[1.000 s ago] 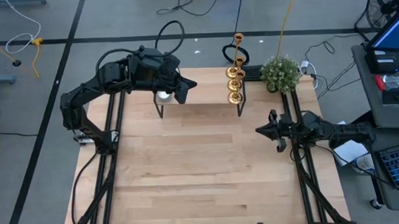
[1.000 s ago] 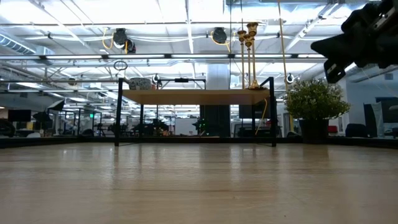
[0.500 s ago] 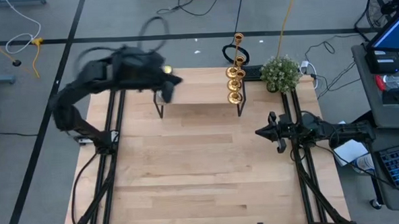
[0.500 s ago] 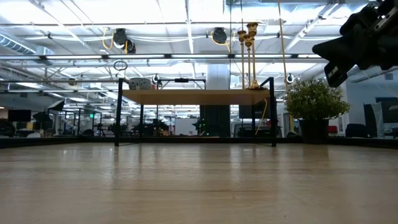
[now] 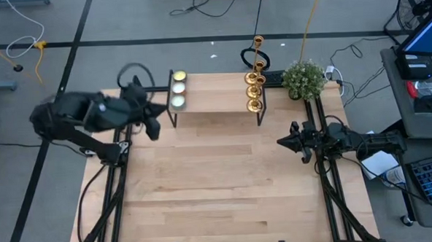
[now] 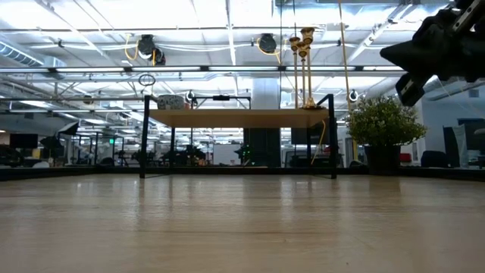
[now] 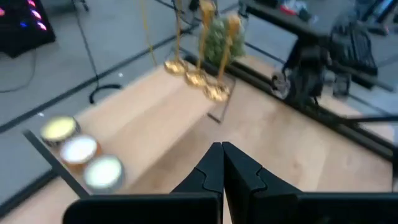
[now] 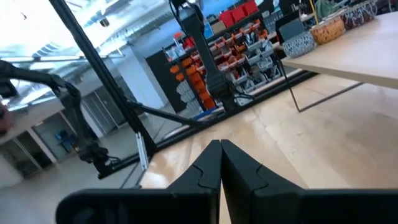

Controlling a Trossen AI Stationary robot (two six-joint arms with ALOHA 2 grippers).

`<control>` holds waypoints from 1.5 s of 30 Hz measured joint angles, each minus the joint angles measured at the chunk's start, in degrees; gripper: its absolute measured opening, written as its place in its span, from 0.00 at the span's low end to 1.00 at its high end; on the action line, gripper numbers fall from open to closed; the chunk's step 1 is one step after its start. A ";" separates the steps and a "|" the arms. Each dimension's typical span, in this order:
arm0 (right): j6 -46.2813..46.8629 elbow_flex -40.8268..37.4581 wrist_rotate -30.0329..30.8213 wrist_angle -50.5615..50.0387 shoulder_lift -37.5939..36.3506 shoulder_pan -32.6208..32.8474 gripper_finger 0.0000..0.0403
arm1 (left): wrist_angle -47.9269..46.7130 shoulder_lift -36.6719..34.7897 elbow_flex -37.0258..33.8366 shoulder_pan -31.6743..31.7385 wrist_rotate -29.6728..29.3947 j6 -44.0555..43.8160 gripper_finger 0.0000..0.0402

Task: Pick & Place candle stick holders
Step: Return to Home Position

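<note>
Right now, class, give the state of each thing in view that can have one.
candle stick holders: upright, on the shelf's right end.
disc candles: flat, on the shelf's left end.
left tool: shut, empty, clear of the shelf.
right tool: shut, empty, at the table's right side.

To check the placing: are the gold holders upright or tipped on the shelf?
Upright. In the low view the holders stand with vertical stems on the shelf, at its right end.

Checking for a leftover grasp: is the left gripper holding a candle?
No, the left gripper is shut with nothing in it, apart from the candles.
</note>
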 joint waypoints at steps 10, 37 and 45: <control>-1.02 0.00 0.11 -0.10 0.01 0.00 0.00 | 38.58 -25.21 -43.91 -2.39 2.97 -0.97 0.00; 0.25 0.00 -0.08 -0.08 -0.01 0.00 0.02 | 93.91 -45.98 -101.91 7.29 17.64 28.57 0.02; 0.25 0.00 -0.11 -0.08 0.00 -0.02 0.02 | 90.68 -46.02 -101.91 16.00 38.13 32.58 0.01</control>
